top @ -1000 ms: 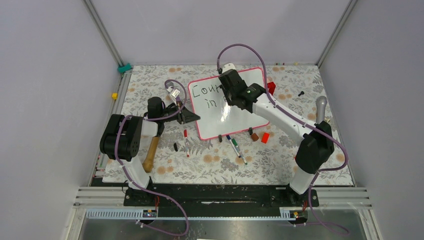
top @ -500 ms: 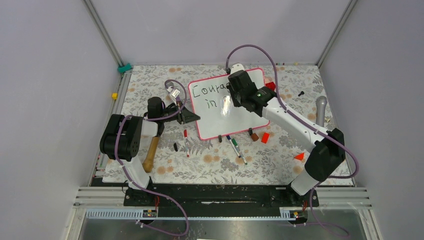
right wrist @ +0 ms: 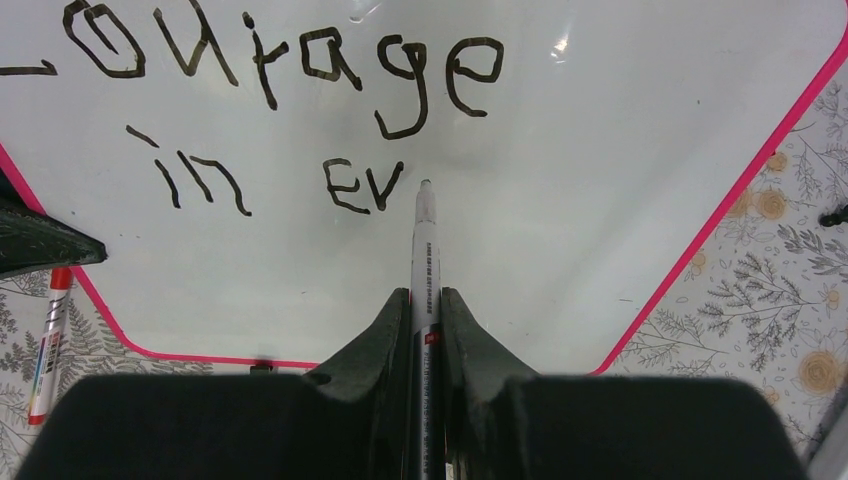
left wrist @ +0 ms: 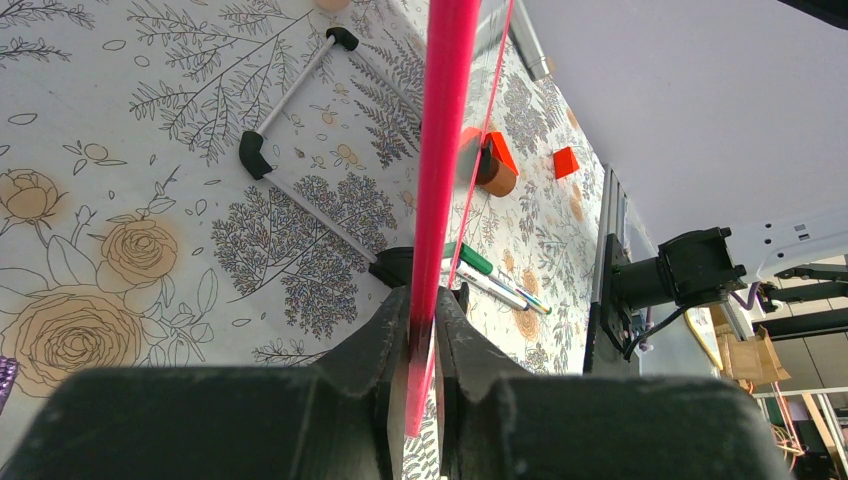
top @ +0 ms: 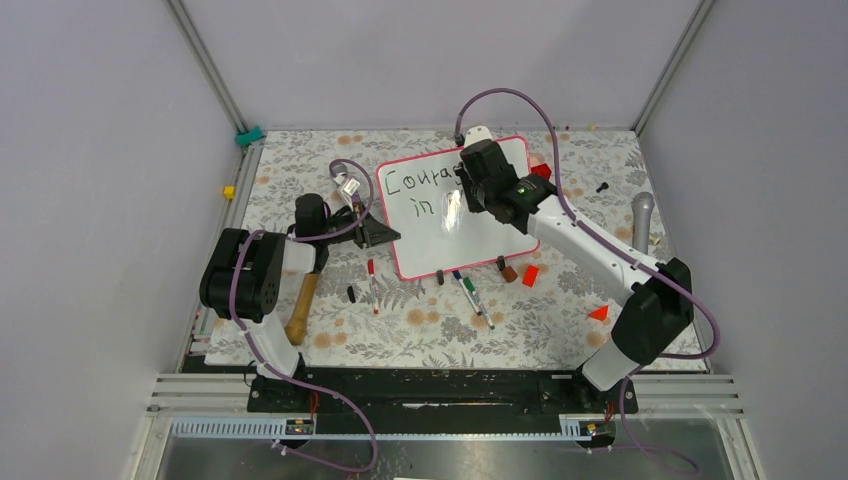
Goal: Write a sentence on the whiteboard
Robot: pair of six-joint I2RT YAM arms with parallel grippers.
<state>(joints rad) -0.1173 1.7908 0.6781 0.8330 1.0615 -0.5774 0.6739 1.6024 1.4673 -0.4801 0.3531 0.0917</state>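
The right hand (right wrist: pixel 425 300) is clenched on a slim white-barrelled black marker (right wrist: pixel 424 235), which sits centred between its fingers. The tip stands mid-frame in the wrist view, just right of the "v". Contact with the surface cannot be told.

The large glossy white whiteboard with a pink-red frame (right wrist: pixel 620 140) stands tilted on the floral-patterned bench (top: pixel 420 330), upper centre of the top view. Its thin black handwritten lettering (right wrist: pixel 300 65) reads "Courage" above, and "in" and "ev" below.

The left hand (left wrist: pixel 422 315) is clamped on the board's left frame edge.

Recommended:
- Start the next letter close beside the "v", on the baseline of "in".
- Apply light, even pressure and lift fully between strokes.
- Write compactly, since free space towards the right frame looks limited.
- Do not release the left hand during strokes.
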